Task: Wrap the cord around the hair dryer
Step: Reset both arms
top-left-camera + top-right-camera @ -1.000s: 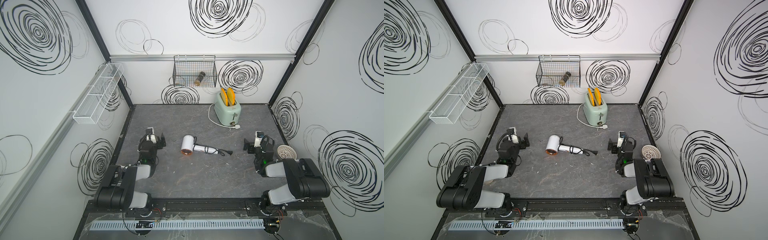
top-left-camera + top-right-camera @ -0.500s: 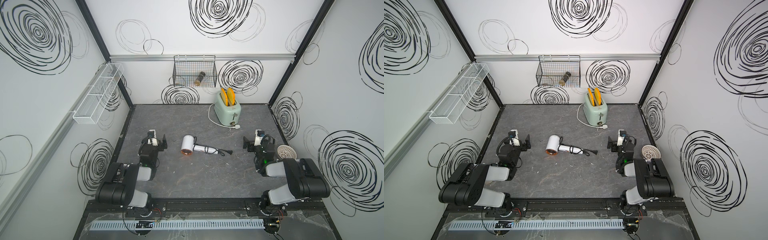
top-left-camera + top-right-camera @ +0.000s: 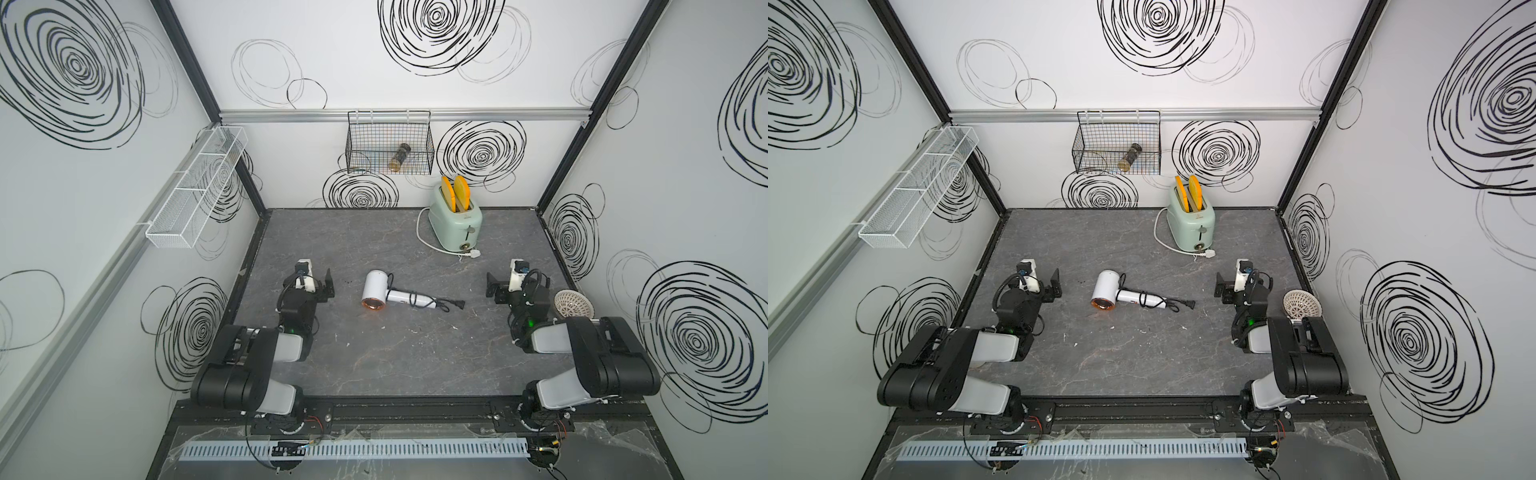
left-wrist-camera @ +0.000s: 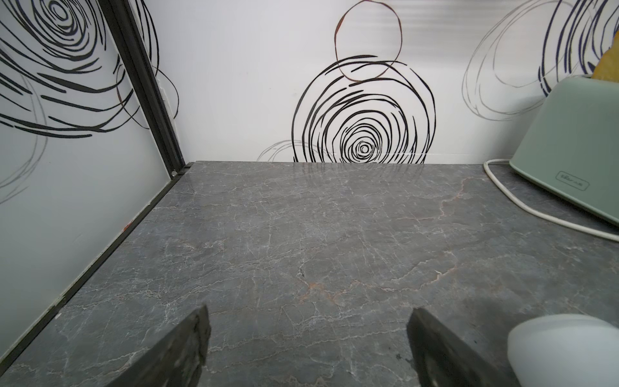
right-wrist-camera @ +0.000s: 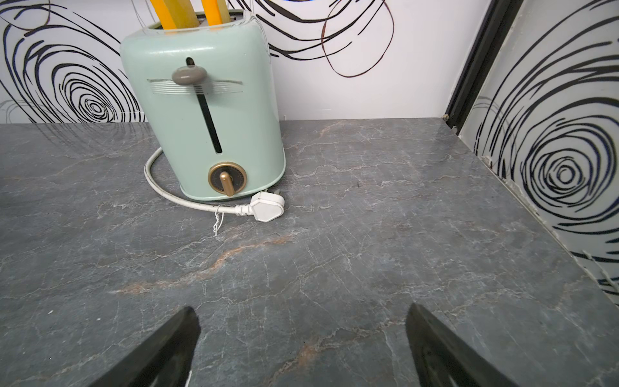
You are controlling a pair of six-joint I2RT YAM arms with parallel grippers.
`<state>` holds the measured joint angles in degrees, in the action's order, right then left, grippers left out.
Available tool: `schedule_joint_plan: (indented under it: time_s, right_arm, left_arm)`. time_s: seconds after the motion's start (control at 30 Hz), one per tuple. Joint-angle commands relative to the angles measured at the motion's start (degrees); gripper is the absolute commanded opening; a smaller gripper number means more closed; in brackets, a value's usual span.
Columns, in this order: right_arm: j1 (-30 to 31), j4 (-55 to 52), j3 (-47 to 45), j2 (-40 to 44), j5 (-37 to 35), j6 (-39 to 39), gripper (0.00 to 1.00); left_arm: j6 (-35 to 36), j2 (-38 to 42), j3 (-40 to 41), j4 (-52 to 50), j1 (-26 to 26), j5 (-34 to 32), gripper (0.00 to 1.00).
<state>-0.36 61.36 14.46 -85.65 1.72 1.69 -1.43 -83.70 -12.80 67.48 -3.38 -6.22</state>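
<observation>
- Holding my left claw (image 4: 306,345) with its two fingers spread wide, I have only bare worktop (image 4: 301,234) between them.
- My right claw (image 5: 301,345) is spread just as wide and grips nothing.
- In both top views the hair dryer (image 3: 376,291) lies on its side in the middle of the worktop, between my two claws and touching neither.
- Its copper-ringed nozzle faces the front edge, and its slim white handle points toward my right claw.
- The cord (image 3: 411,297) loops over the handle near its far end. How snugly it sits there I cannot tell.
- The plug (image 3: 457,304) rests on the worktop just past the handle's tip.
- From my left wrist, the dryer's white head shows as a blur near one finger.
- The toaster (image 3: 455,222) stands at the back with two yellow slices in its slots. It is well apart from the dryer, and its white cable (image 3: 424,243) curls around it.
- A small white strainer (image 3: 573,305) sits beside my right arm, near the wall.
</observation>
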Motion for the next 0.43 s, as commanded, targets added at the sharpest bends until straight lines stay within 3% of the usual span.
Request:
schedule_joint_plan:
  time_s: [0.0, 0.4]
  right_arm:
    - [-0.17, 2.32, 0.60, 0.18, 0.17, 0.24, 0.98]
    - [-0.17, 2.28, 0.74, 0.13, 0.13, 0.24, 0.98]
  left_arm:
    - [1.12, -0.30, 0.13, 4.43, 0.21, 1.76, 0.96]
    - [0.86, -0.15, 0.29, 4.69, 0.65, 2.55, 0.96]
